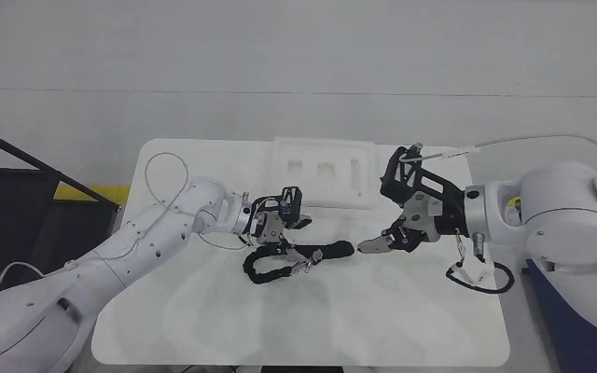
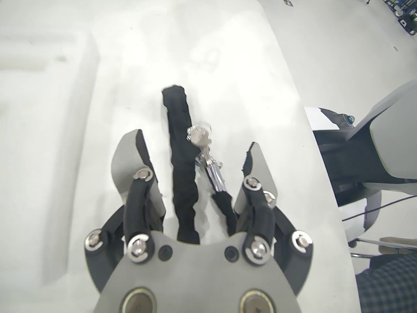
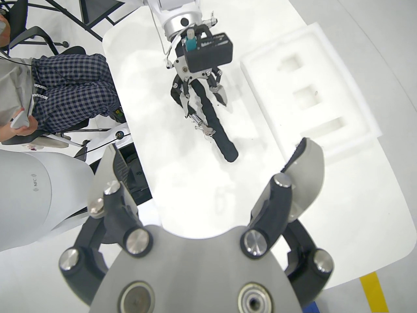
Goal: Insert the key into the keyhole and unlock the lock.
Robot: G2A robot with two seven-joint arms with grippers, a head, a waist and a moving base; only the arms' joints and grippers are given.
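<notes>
Left end effector (image 1: 280, 244) stands over the middle of the surface (image 1: 187, 317) in the top view, at the looped end of the black-sleeved lock (image 1: 326, 252). The lock lies flat there, and its straight end reaches toward the right end effector (image 1: 381, 242), which is close to that tip but apart from it. A small metal key (image 1: 303, 264) glints beside the lock's loop. A white foam tray (image 1: 322, 172) lies at the far edge, behind both arms.

From the left wrist view, the left end effector (image 2: 195, 141) is spread wide and grips nothing. One sleeved run of the lock (image 2: 180, 164) and a bare metal shaft lie between its fingers (image 2: 257, 171). The key (image 2: 199, 135) lies at the tip of that shaft, just beside the black sleeve. Whether it sits in the keyhole cannot be told. The foam tray (image 2: 42, 99) lies off to one side on the surface (image 2: 228, 66).

From the right wrist view, the right end effector (image 3: 208, 161) is also spread wide and empty, raised above the surface (image 3: 342, 213). Farther off, the left end effector (image 3: 206, 105) straddles the lock (image 3: 221, 138), and the key (image 3: 206, 129) lies against the lock's side. The foam tray (image 3: 352, 105) lies beside them, well apart from the lock.
</notes>
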